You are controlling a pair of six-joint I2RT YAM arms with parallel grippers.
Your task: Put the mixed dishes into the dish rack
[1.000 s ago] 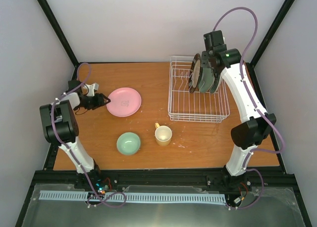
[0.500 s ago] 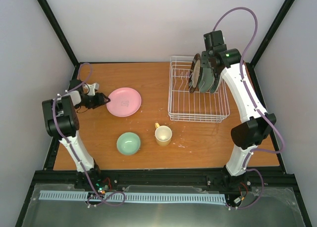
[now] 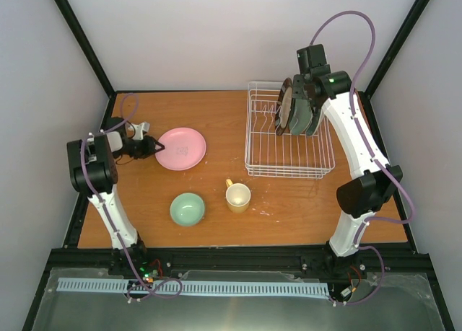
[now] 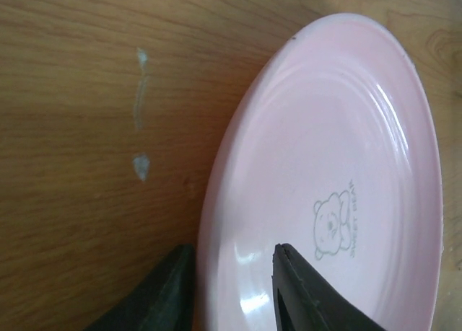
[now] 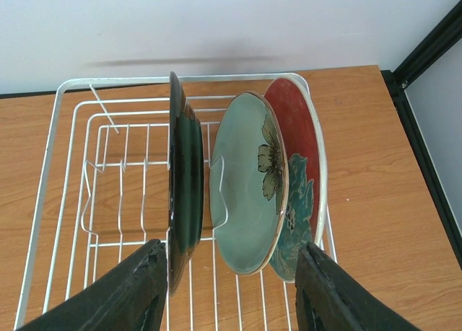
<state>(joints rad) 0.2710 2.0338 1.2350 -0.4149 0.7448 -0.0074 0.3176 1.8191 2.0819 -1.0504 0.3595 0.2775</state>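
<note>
While three plates (image 5: pixel 249 179) stand slotted in the dish rack (image 5: pixel 43 201), the pink plate (image 4: pixel 325 165), flat on the table (image 4: pixel 72 93), is straddled at its rim by the spread fingers (image 4: pixel 303 295) of the left gripper (image 4: pixel 231 253); closing and lifting are called for next. The right gripper (image 5: pixel 232 248) is held spread and empty above the rack.

In the left wrist view, the pink plate (image 4: pixel 325 165) and the left gripper (image 4: pixel 231 249) are being cut off at 6 o'clock, so contact between fingers and rim is being left undecided. The lettering (image 4: pixel 351 219) on the plate is being rendered small but readable. In the right wrist view, the red plate (image 5: pixel 299 129) is being largely covered by the mint-green plate (image 5: pixel 245 187), and the dish rack (image 5: pixel 123 79) is being cropped at 6 o'clock.
</note>
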